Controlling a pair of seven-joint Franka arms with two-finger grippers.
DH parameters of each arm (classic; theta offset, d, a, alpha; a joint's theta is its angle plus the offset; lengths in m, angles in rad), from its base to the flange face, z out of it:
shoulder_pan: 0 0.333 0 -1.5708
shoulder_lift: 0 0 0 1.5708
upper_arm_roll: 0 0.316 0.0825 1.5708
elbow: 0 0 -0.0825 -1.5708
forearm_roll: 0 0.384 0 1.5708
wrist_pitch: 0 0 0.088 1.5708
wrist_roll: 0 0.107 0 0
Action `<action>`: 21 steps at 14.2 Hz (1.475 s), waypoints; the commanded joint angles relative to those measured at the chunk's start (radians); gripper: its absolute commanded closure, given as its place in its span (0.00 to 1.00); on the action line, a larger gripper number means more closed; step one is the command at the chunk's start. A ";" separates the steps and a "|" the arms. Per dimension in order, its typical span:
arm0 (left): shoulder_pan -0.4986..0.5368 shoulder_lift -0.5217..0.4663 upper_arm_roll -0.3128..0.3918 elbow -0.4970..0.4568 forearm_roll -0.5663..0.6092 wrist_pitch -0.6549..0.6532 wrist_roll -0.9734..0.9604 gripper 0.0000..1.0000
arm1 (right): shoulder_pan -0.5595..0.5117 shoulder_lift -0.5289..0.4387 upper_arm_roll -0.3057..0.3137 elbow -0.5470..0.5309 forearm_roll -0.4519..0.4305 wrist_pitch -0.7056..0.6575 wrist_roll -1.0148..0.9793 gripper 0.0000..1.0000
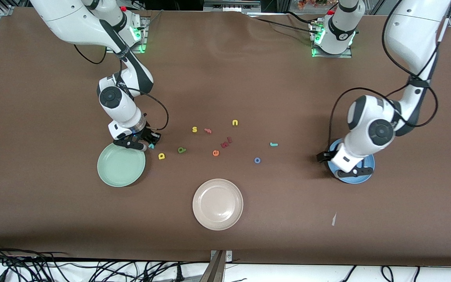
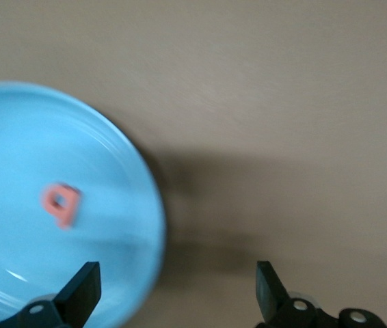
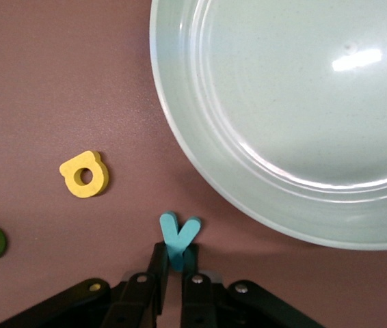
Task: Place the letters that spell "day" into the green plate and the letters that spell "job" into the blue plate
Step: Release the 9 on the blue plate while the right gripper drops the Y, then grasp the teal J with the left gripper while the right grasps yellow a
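Worktop: brown, carrying three plates and scattered toy letters.

Green plate: toward the right arm's end, nothing in it.

Right gripper: low beside the green plate's rim, clenched on the stem of the teal "y", which sits just off the rim.

Yellow "d": on the worktop just beside the "y", toward the middle. Olive-green "a": next along from the "d".

Blue plate: toward the left arm's end, largely covered by the left arm in the front view. Salmon-red "b": lying inside it.

Left gripper: over the blue plate's rim, fingers spread wide, grasping nothing.

Blue "o" and teal "j": on the worktop between the middle and the blue plate, the "o" nearer the front camera.

Cream-white plate: mid-worktop, nearest the front camera.

Other letters mid-worktop: yellow "s", pink "f", yellow "u", orange "e".
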 commanded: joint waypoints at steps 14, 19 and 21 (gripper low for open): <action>-0.201 0.058 -0.051 -0.013 -0.104 0.174 -1.330 0.00 | -0.156 -0.072 -0.006 0.100 -0.005 -0.153 -0.276 0.78; -0.249 0.058 -0.046 -0.051 -0.095 0.231 -1.446 0.00 | -0.146 -0.056 -0.002 0.121 0.000 -0.150 -0.259 0.54; -0.267 0.058 -0.043 -0.091 -0.060 0.265 -1.473 0.00 | -0.099 -0.052 -0.002 0.149 0.005 -0.154 -0.221 0.52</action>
